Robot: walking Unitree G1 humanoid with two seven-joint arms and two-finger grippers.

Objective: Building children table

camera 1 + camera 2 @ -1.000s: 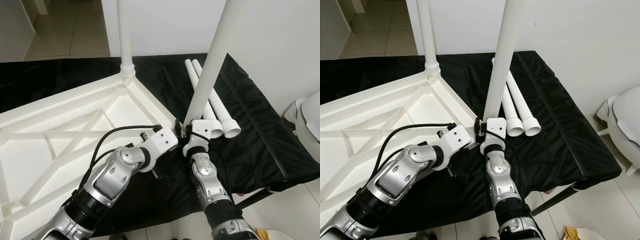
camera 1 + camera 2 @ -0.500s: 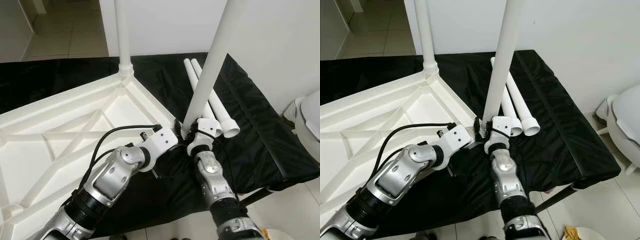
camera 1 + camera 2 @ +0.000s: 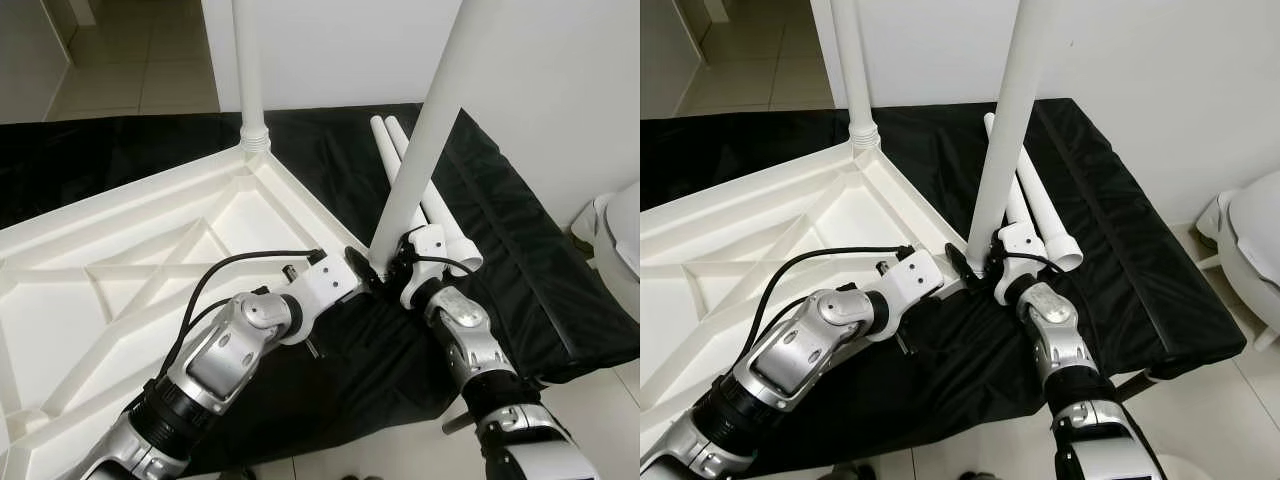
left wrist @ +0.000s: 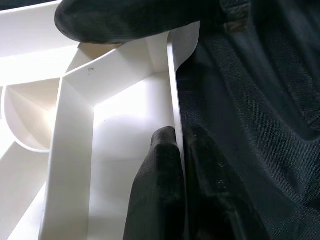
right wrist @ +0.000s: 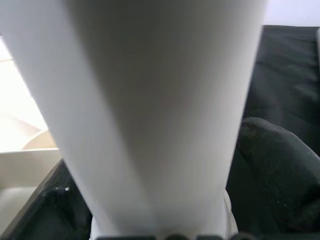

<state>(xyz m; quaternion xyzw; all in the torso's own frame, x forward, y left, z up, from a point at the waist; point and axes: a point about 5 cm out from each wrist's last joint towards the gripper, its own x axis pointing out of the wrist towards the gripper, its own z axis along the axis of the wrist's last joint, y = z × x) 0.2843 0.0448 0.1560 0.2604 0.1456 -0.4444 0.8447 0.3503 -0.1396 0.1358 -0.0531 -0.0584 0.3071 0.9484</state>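
Upturned white tabletop (image 3: pixel 120 290) lies on black cloth (image 3: pixel 520 270). Left tool (image 4: pixel 177 150) pinches its rim at the corner. Right tool (image 3: pixel 395 268) clamps upright leg (image 3: pixel 420 150) there; two spare legs (image 3: pixel 445 225) lie at 1 o'clock.

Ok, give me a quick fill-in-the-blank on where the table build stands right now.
1. The left gripper is shut on the rim of the white ____.
2. The right gripper holds an upright white ____ at the tabletop's near corner.
3. The number of spare legs lying on the black cloth is ____.

Missing words: tabletop; leg; two
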